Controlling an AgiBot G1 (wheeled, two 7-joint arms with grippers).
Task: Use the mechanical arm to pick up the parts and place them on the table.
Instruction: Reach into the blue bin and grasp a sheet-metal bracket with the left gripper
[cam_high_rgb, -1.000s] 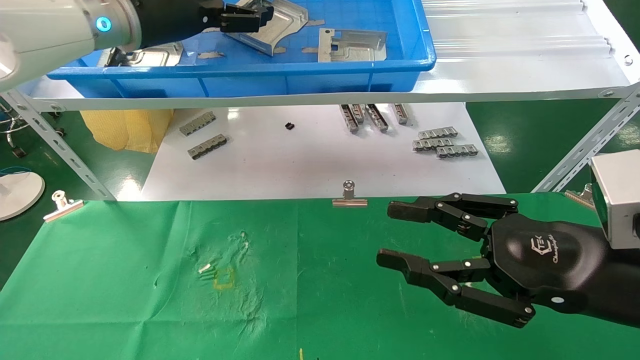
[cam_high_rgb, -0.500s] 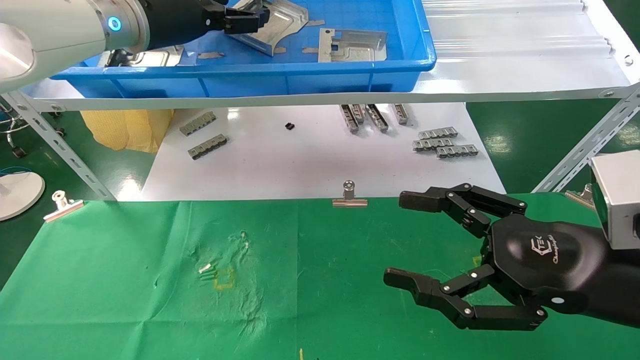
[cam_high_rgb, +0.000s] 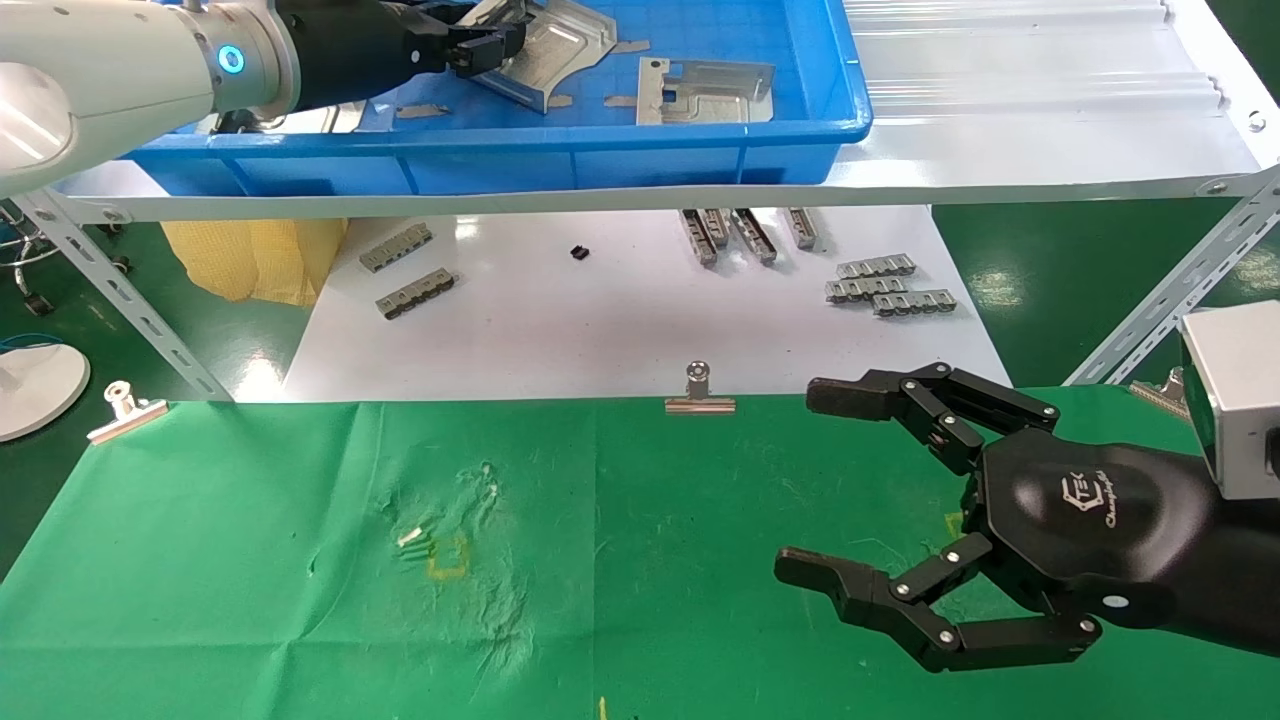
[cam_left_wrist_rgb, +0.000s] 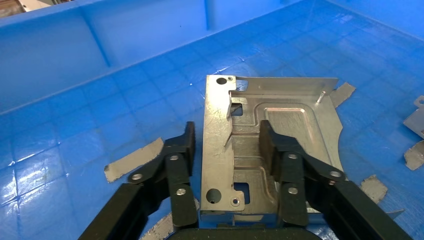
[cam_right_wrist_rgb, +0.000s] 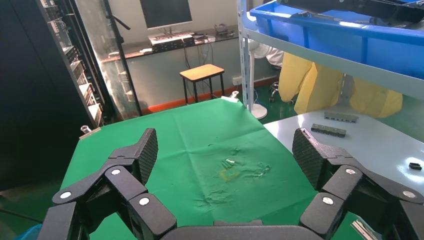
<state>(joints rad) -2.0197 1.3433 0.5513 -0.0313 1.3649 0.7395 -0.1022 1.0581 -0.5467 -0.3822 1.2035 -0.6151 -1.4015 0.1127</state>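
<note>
Left tool (cam_left_wrist_rgb: 227, 150): reached into the blue tray (cam_high_rgb: 640, 150) on the upper shelf, fingers apart, straddling one part (cam_left_wrist_rgb: 270, 150); one finger is set just outside the flanged edge, the other (cam_left_wrist_rgb: 272, 150) over the embossed channel; no clamping is shown. The part is seen lying roughly flat on the tray floor, directly ahead of the palm, its flanged long edge running away from the wrist, the curved cut-out on the far side. A second part (cam_high_rgb: 705, 92) is noted further right in the tray, and a third is partly hidden under the left arm. Right tool (cam_high_rgb: 870, 500): held high over the right side of the counter (cam_high_rgb: 250, 600), fingers spread wide, nothing held; well apart from the tray, so the left arm is judged much the nearer. Counter: green cloth, wrinkled, a small yellow mark (cam_high_rgb: 447, 557) left of centre, clips (cam_high_rgb: 699, 392) on the far edge. Room: white board (cam_high_rgb: 600, 320) beyond with small grey strips (cam_high_rgb: 888, 284); shelf struts at both sides. Closing on the flange is judged the next need
</note>
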